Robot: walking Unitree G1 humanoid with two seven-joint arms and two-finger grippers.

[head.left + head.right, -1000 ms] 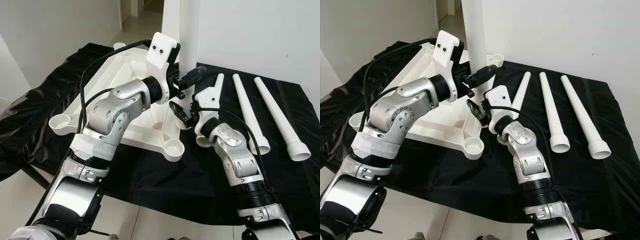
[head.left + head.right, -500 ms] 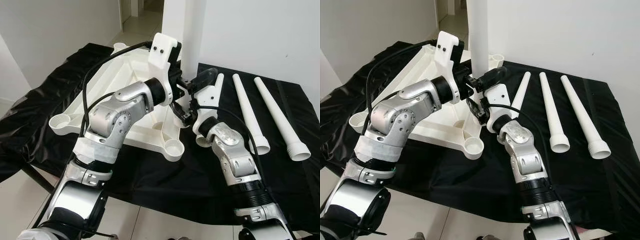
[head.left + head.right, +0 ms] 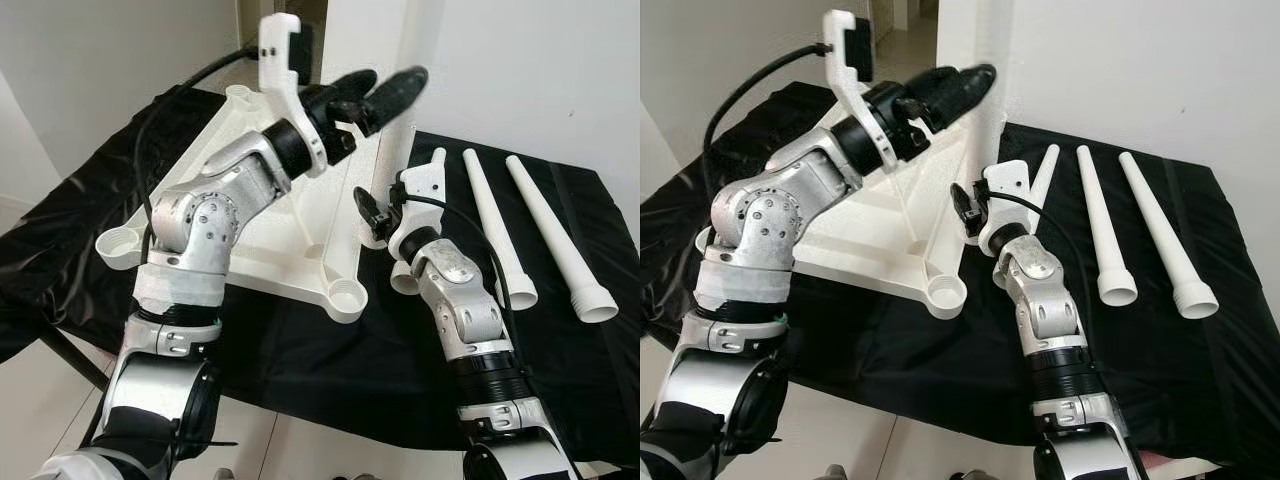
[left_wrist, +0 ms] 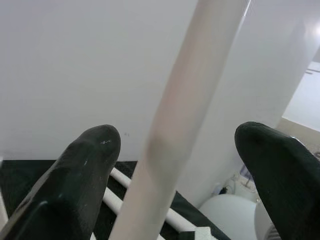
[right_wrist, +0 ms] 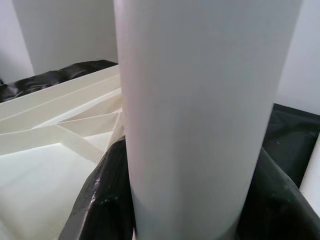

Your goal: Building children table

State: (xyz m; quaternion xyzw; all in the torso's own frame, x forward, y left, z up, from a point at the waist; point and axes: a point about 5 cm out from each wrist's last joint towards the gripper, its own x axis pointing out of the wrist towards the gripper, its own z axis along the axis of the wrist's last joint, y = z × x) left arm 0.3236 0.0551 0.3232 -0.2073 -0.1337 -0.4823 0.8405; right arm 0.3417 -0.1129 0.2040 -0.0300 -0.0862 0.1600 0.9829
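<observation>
Right gripper [image 3: 375, 215] is clamped round the base of the upright table leg [image 3: 392, 150], steadying it beside the upturned white table top. Left gripper [image 3: 375, 92], spread wide, straddles the leg higher up without contact.

Black cloth [image 3: 300, 340] covers the surface to its edges. White wall [image 3: 520, 70] behind. Pale tiled floor [image 3: 40, 380] below.

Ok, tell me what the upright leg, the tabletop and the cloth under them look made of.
Upright leg: likely moulded plastic, smooth matte white, evenly coloured.
Tabletop: likely the same white plastic; its moulded ribs and corner sockets suggest this.
Cloth: thin black sheeting, maybe plastic film or fabric; it wrinkles and shines slightly.
</observation>
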